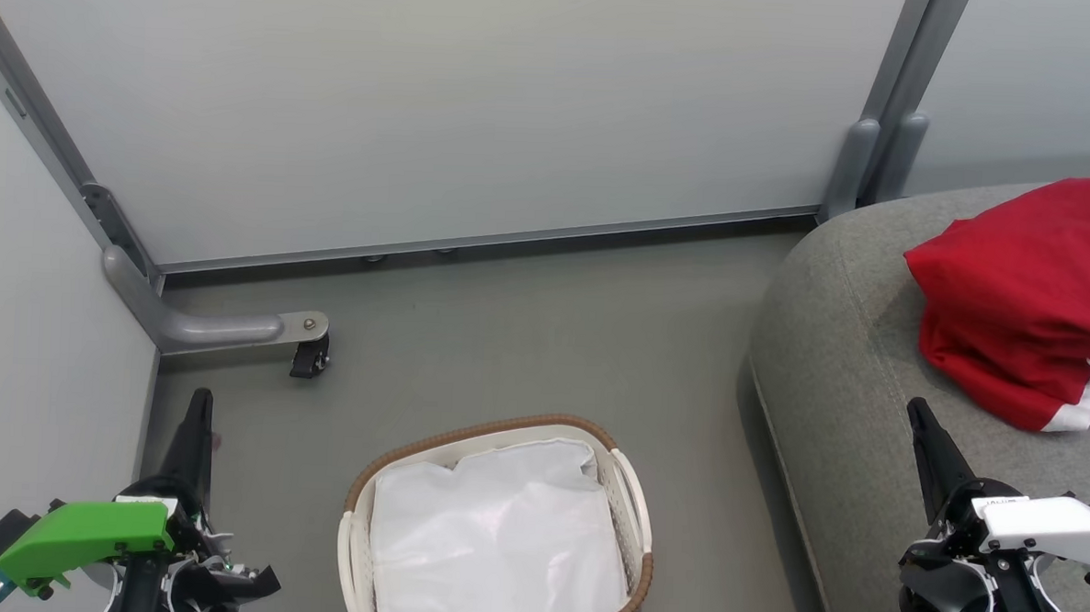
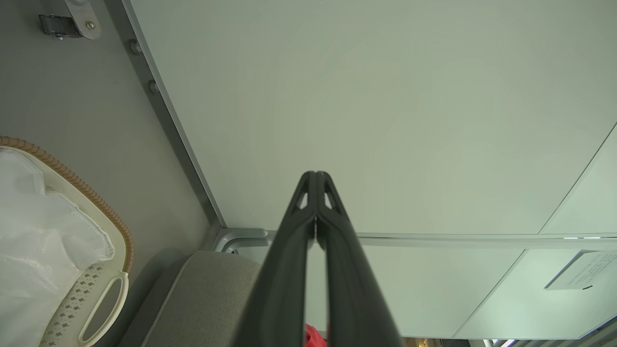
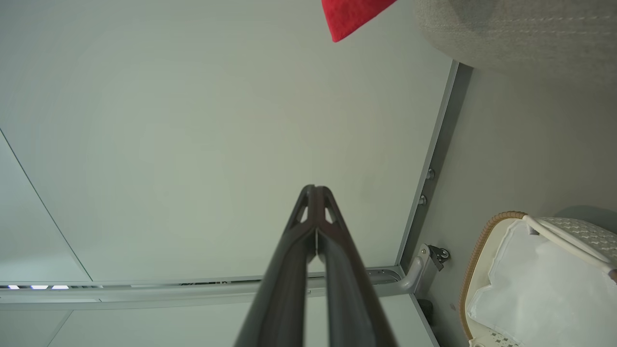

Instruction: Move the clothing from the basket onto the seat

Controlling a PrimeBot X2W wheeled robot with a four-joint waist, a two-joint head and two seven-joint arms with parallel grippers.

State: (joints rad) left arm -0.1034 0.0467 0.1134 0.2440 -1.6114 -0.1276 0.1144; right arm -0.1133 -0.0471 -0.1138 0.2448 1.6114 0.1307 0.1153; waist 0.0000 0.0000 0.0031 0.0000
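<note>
Head view: the clothing point(image 1: 1024, 290) lies bunched on the seat point(image 1: 836, 374), well in from its rounded corner and floor-side edge, with the white-striped hem nearest the right gripper point(image 1: 916, 407). The basket point(image 1: 475, 429) on the floor holds its white lining point(image 1: 498, 543) and no red, so the job looks done. The right gripper and the left gripper point(image 1: 201, 396) are both pinched closed on nothing. Likely slips are the right arm snagging that hem and dragging fabric toward the edge, or a needless grab at the lining.
</note>
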